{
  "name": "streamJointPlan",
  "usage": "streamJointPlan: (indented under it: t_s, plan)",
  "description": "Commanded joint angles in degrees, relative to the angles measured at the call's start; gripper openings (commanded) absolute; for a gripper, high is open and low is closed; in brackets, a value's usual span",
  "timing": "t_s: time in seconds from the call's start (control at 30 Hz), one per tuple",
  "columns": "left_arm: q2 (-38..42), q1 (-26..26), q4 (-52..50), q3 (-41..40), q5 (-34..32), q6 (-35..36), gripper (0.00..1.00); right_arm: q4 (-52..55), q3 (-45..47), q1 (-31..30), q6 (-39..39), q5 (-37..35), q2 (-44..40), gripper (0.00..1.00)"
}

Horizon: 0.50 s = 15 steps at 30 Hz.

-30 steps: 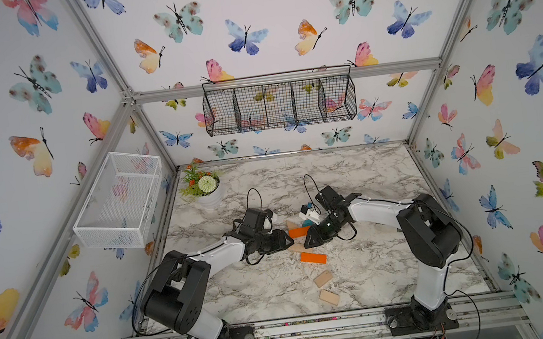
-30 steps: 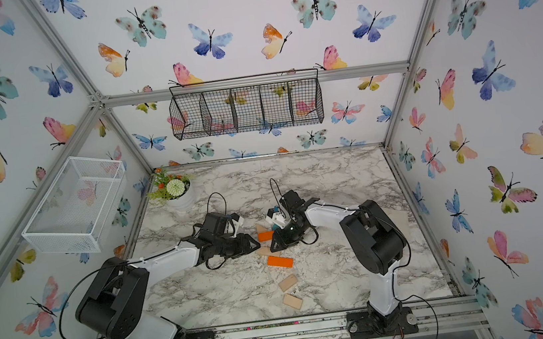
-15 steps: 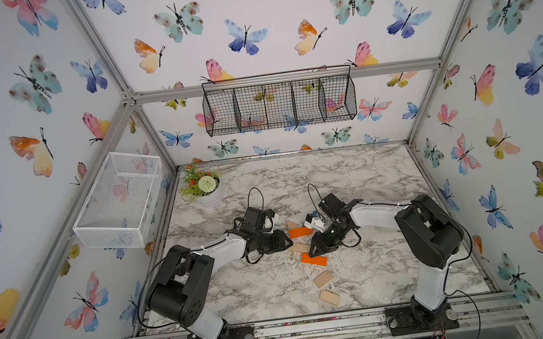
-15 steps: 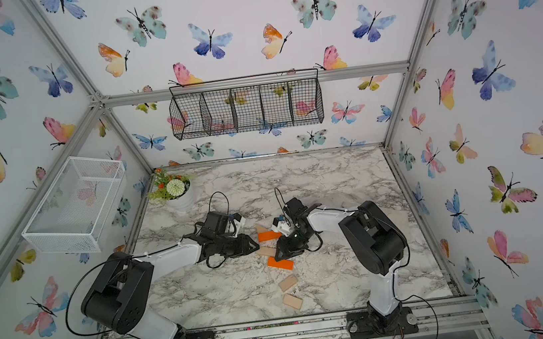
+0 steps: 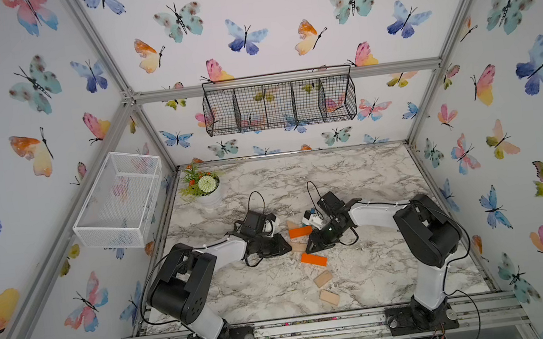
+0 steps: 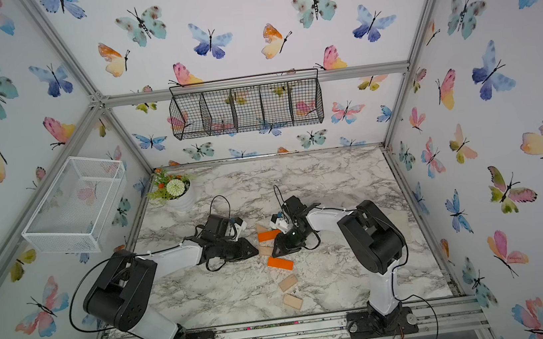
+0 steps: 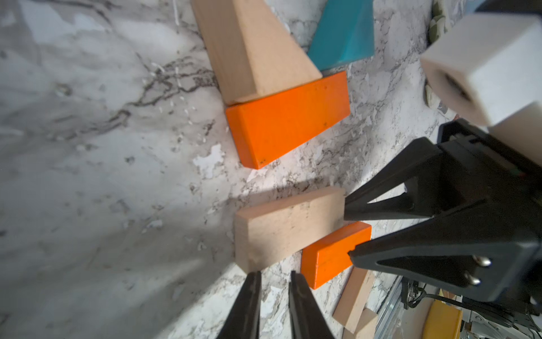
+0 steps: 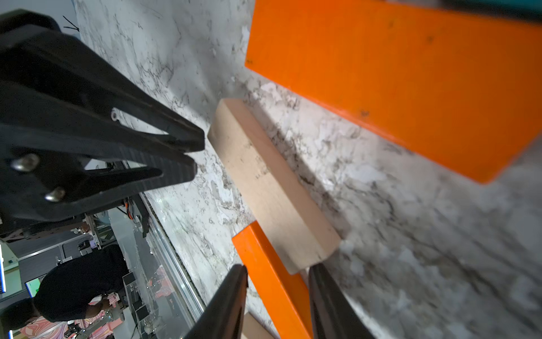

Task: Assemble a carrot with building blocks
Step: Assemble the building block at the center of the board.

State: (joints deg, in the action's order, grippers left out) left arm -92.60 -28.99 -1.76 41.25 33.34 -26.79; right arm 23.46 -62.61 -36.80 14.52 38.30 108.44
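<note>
Left jaws nearly closed, right jaws parted

Both top views are bright, evenly lit and sharp, with wide-angle stretching toward the corners. The wrist views are dimmer. The marble surface (image 7: 88, 164) smears at the borders, the left hand (image 7: 274, 277) is blurred, and a tan block (image 7: 287, 226) casts a soft shadow.

Laid flat in a loose row from far to near: a pale wood triangle (image 7: 255, 50) touching the long side of a big orange bar (image 7: 287, 120), with a teal triangle (image 7: 343, 35) just beside. Next, apart from that bar, a tan bar (image 7: 287, 226) with another orange bar (image 7: 331, 255) just beside it, both askew. Nearest, a small tan block (image 5: 323, 278) and a last tan block (image 5: 329, 298), close together but not touching.
</note>
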Motion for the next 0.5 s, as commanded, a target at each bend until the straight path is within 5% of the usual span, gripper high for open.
streamJointPlan:
  t_s: [0.0, 0.37, 0.47]
  plan:
    - [-1.48, 0.08, 0.90, 0.39, 1.74, 0.27, 0.22, -0.20, -1.96, -0.03, 0.33, -0.77, 1.67, 0.40]
    - [-2.36, 0.08, -0.86, 2.89, 1.39, 1.17, 0.20, 1.22, -3.84, -0.03, -0.07, -2.36, 2.73, 0.38]
    - [-1.21, 0.09, -4.61, 4.56, -0.56, 3.25, 0.53, 1.23, -3.92, -0.03, -0.02, -2.36, 2.75, 0.38]
